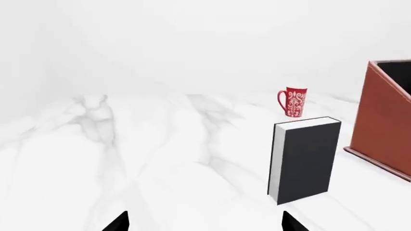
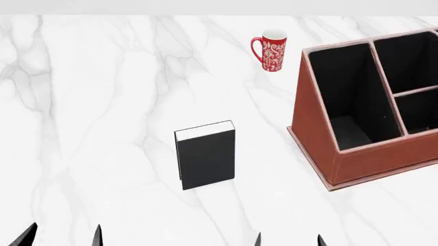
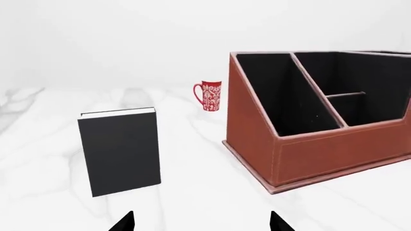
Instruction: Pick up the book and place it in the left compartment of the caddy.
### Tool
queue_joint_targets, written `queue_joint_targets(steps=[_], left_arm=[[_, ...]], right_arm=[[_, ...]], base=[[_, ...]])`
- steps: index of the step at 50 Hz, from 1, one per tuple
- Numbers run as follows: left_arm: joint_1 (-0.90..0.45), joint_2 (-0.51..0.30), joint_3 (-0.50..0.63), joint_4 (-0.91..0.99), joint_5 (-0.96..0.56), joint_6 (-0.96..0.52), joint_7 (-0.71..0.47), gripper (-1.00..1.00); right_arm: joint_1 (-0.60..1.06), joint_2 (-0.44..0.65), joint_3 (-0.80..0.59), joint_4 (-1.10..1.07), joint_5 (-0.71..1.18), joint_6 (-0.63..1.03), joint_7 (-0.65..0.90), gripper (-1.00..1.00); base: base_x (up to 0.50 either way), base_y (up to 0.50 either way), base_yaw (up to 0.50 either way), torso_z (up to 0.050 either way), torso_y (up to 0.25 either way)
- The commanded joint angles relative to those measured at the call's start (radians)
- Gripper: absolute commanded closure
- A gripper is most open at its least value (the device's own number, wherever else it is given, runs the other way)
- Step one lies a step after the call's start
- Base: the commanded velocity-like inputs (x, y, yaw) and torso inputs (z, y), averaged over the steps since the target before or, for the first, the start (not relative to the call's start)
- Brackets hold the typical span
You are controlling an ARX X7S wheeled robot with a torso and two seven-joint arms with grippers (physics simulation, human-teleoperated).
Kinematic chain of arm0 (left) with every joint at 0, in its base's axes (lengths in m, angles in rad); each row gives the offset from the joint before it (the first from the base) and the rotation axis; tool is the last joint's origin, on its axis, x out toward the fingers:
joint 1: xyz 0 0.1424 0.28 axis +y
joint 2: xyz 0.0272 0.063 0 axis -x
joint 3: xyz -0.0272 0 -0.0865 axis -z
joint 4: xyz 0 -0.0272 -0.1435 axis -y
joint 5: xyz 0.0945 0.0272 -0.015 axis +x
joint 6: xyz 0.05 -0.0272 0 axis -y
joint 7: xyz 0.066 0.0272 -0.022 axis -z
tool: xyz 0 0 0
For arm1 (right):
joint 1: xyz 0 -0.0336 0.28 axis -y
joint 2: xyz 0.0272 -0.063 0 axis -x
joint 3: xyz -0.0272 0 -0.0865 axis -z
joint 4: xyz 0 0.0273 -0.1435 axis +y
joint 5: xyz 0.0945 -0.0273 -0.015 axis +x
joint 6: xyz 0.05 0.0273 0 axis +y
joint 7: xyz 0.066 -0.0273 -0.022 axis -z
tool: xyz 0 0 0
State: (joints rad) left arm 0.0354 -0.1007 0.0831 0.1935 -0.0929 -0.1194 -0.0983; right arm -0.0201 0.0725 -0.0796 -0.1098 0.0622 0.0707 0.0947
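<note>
White marble with grey veining (image 2: pixel 102 102) stretches beneath both arms, meeting a plain pale wall behind. Standing upright on the marble, the book (image 2: pixel 205 156) shows its black cover and white page edges, ahead of both grippers and touched by neither. It sits ahead and to the right of the left gripper (image 2: pixel 61 237), ahead and to the left of the right gripper (image 2: pixel 289 240). Only dark fingertips of each gripper enter the pictures, spread apart with nothing between them. The caddy (image 2: pixel 321 148), reddish-brown with a black interior, rests ahead and to the right of the right gripper, well apart from the book. Its left compartment (image 2: pixel 349 97), long and narrow, lies nearest the book. A red patterned mug (image 2: pixel 270 50) stands farther back, beyond the book and beside the caddy's far corner.
</note>
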Motion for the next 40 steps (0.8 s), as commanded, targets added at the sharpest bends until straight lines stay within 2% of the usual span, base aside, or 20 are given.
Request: queue_joint_targets(steps=[1,8,17,40], left_arm=[[0.036,-0.065,-0.030,0.323,-0.037,-0.232,-0.036,-1.00],[0.043,-0.108,-0.081,0.495,-0.075,-0.369,-0.051,-1.00],[0.069,-0.138,-0.117,0.634,-0.115,-0.458,-0.057,-1.00],[0.088,-0.159,-0.168,0.725,-0.178,-0.495,-0.062,-1.00]], right_arm=[[-0.036,0.031,-0.016,-0.180,0.011,0.114,0.030,-1.00],[-0.070,0.053,-0.026,-0.340,0.016,0.209,0.045,-1.00],[-0.110,0.079,-0.024,-0.543,0.036,0.337,0.063,-1.00],[-0.152,0.122,0.000,-0.824,0.097,0.489,0.095,-1.00]], base=[[0.00,0.00,0.00,0.000,0.000],[0.00,0.00,0.00,0.000,0.000],[0.00,0.00,0.00,0.000,0.000],[0.00,0.00,0.00,0.000,0.000]])
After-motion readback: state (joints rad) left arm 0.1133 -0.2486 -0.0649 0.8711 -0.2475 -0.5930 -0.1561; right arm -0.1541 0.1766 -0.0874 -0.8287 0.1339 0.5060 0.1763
